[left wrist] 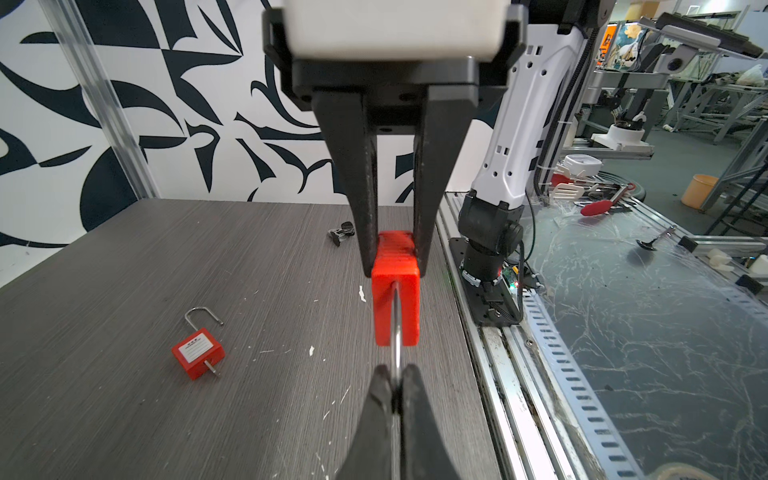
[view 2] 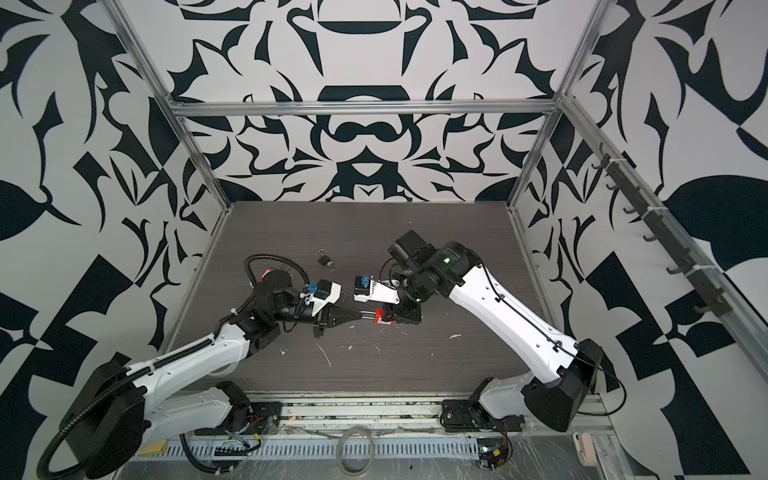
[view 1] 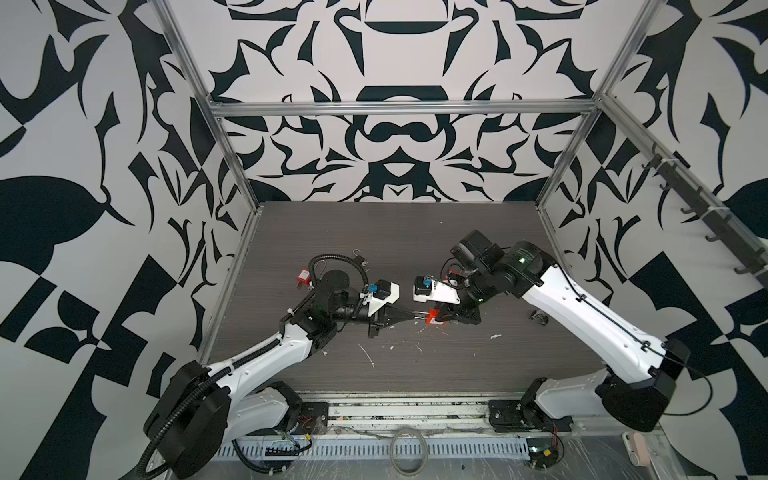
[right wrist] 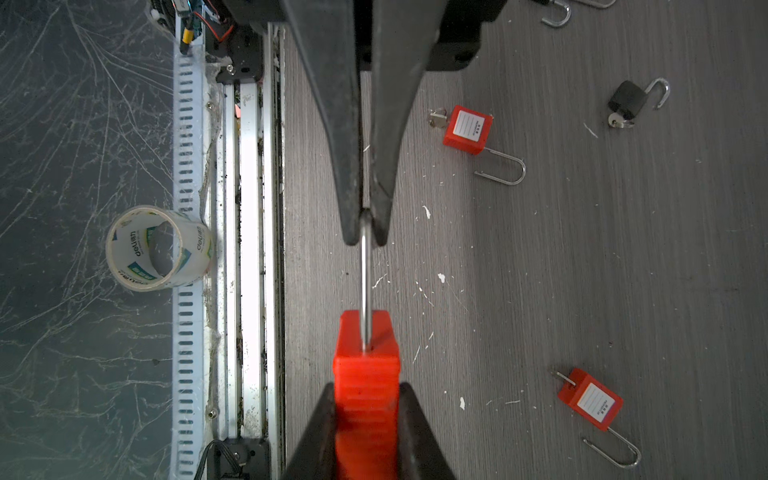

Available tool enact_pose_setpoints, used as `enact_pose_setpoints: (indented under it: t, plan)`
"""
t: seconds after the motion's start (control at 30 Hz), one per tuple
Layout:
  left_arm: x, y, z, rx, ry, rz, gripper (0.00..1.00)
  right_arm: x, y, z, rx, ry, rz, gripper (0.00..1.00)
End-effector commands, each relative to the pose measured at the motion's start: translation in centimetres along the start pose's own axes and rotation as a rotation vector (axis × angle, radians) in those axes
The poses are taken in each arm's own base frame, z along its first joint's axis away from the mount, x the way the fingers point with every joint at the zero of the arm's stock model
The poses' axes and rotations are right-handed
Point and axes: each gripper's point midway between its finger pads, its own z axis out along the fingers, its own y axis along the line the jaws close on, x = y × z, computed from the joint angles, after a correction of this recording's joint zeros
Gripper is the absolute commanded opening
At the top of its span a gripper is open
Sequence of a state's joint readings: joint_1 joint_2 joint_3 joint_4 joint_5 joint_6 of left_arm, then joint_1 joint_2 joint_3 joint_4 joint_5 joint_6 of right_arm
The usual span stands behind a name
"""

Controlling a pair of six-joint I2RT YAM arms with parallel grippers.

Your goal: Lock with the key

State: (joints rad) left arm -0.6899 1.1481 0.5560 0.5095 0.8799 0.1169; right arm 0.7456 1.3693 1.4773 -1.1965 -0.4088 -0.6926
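Nearest the lens, at the lower centre of the left wrist view, the left gripper (left wrist: 396, 380) pinches the steel shackle (left wrist: 398, 357), jaws closed right down on it; the red padlock (left wrist: 384, 311) sits mid-frame over the table (left wrist: 124, 270), its body clamped by the right gripper (left wrist: 395, 270), jaws narrowed to its width; a second red padlock (left wrist: 198, 353) lies open-shackled at lower left; in the right wrist view a black padlock (right wrist: 627, 99) lies upper right, a tape roll (right wrist: 160, 247) at left.

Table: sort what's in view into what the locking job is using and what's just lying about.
In use: held red padlock, left gripper on its shackle, right gripper on its body.
Lying about: loose red padlocks, black padlock, tape roll.
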Motion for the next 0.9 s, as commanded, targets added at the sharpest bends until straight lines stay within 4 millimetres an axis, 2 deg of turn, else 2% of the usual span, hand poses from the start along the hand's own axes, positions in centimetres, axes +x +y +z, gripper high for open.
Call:
enact_pose_setpoints:
  t: [0.0,0.1,0.23,0.33,0.53,0.73,0.87]
  plan:
    - [-0.9,-0.4,0.3,0.007,-0.040,0.037,0.00,-4.5,-0.2,-1.4,0.007,-0.189,-0.079,0.13]
    - [-1.0,-0.3,0.3,-0.001,-0.045,0.041,0.00,-4.8,-0.2,-1.5,0.014,-0.203,-0.089,0.15]
    - [-1.1,0.0,0.1,-0.029,-0.051,0.047,0.00,-3.5,0.2,-1.8,0.012,-0.146,-0.082,0.23]
    - [-1.1,0.1,0.1,-0.036,-0.053,0.047,0.00,-2.4,0.6,-2.3,0.020,-0.105,-0.070,0.40]
    - [-1.5,0.3,0.0,-0.043,-0.059,0.058,0.00,-2.1,1.1,-5.7,0.120,-0.106,-0.069,0.54]
    - [-2.2,0.0,0.1,-0.015,-0.062,0.063,0.00,1.8,1.1,-7.3,0.191,0.052,-0.001,0.56]
    - [-2.4,-0.2,0.0,-0.005,-0.058,0.068,0.00,2.6,0.8,-7.3,0.213,0.069,0.035,0.56]
